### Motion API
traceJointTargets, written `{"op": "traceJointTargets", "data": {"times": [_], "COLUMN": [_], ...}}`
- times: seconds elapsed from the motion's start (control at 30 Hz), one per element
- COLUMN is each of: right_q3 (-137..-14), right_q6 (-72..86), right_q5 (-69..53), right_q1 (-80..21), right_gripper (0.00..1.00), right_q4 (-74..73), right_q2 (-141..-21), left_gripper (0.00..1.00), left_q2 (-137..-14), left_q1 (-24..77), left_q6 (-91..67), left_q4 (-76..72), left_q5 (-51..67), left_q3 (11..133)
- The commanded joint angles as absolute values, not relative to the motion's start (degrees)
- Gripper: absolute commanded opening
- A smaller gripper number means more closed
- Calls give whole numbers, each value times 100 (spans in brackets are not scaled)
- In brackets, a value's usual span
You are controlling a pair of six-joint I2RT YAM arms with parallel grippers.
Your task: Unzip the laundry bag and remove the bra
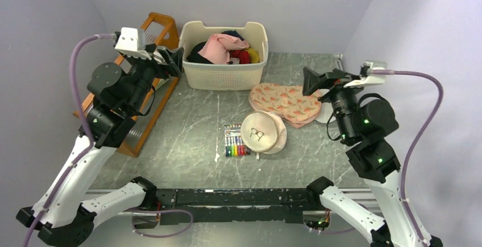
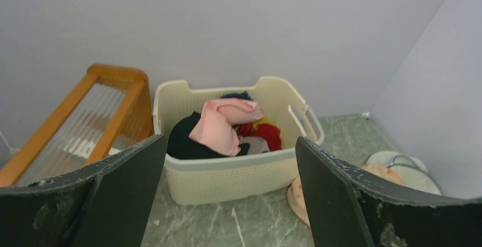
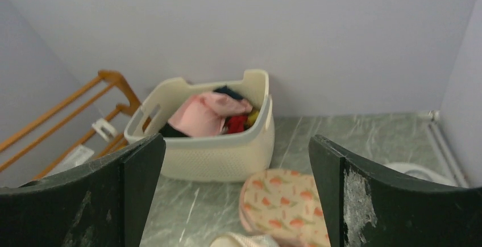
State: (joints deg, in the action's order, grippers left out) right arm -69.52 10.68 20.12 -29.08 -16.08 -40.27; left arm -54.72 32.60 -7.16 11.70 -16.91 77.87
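Neither pair of jaws has reached the work, so this looks like the opening approach, with the unzipping not yet begun. The laundry bag (image 1: 260,132) lies flat on the worktop (image 1: 187,133), below and nearer the bases than both pairs of jaws and roughly midway between them. A set of coloured markers (image 1: 235,142) lies just beside it on the left-jaw side. The left jaws are spread wide, hold nothing and hang high, well apart from the bag. The right jaws are spread and empty too, and closer: the bag's edge shows low between them. Just under the right jaws lies a peach carrot-print fabric piece (image 1: 284,103). Farther out stands a basket (image 1: 224,76) of clothes. The next move likely calls for lowering one pair to steady the bag while the other finds the zip pull, which is too small to make out.
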Motion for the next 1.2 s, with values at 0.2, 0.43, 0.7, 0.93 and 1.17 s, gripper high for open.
{"op": "traceJointTargets", "data": {"times": [0.2,0.43,0.7,0.93,1.17], "right_q3": [-6396,-5583,-4846,-4299,-4317], "right_q6": [2112,2446,2813,2901,2972], "right_q5": [2762,2325,1329,-699,-160], "right_q1": [-3846,-4208,-4378,-4429,-4511], "right_gripper": [100,100,100,100,100], "right_q4": [-2583,-2530,-2321,-1356,-1471], "right_q2": [-4457,-4626,-5299,-6229,-6787], "left_gripper": [98,99,100,100,100], "left_q2": [-5841,-6144,-6582,-6713,-6710], "left_q1": [2334,2332,2486,2633,2704], "left_q6": [-1137,-1281,-1433,-1415,-1227], "left_q4": [443,107,-154,-339,-280], "left_q5": [263,1201,2142,2629,2365], "left_q3": [6780,6323,6242,6203,6197]}}
